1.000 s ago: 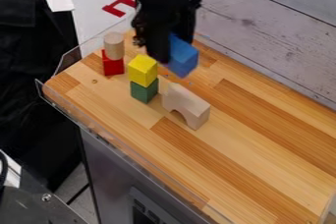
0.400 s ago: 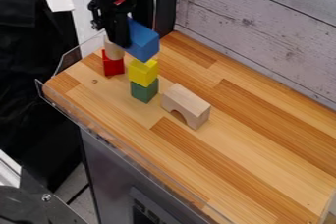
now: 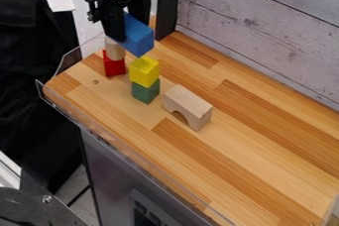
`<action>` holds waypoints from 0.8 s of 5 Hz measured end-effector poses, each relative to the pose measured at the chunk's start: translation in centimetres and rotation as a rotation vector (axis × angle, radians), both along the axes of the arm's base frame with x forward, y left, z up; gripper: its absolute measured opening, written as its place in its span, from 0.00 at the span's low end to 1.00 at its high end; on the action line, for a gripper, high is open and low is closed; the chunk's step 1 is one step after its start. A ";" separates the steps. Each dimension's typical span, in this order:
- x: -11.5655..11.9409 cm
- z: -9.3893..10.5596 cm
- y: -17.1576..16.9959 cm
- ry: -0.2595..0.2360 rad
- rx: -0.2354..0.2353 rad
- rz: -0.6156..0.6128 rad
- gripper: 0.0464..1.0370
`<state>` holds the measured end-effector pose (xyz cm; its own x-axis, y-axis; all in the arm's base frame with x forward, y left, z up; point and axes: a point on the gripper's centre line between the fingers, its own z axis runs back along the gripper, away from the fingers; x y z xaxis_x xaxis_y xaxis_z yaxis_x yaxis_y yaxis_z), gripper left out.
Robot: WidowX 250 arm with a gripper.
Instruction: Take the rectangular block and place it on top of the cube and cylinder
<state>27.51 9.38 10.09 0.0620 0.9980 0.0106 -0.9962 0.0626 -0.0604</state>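
The black gripper (image 3: 127,24) hangs over the upper left part of the table, shut on the blue rectangular block (image 3: 138,35). The block is tilted and sits above and behind the two stacks. A yellow cube (image 3: 144,72) rests on a green cube (image 3: 145,91). To its left, a plain wooden cylinder (image 3: 114,50) stands on a red block (image 3: 114,65), its top partly hidden behind the gripper. A small gap separates the blue block from the yellow cube's top in this view.
A wooden arch block (image 3: 188,107) stands right of the green cube. Clear plastic edging (image 3: 113,141) borders the wooden table (image 3: 258,165) at its left and front. A whitewashed plank wall (image 3: 265,36) rises behind.
Over the last second the gripper has carried the blue block left and upward in the view, most of it before the middle frame. The stacks and arch have kept their places.
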 end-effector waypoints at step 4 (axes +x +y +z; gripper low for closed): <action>0.7 -1.5 0.9 0.024 -0.035 0.011 0.53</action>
<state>28.26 10.23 8.56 0.0508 0.9984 -0.0258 -0.9980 0.0498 -0.0388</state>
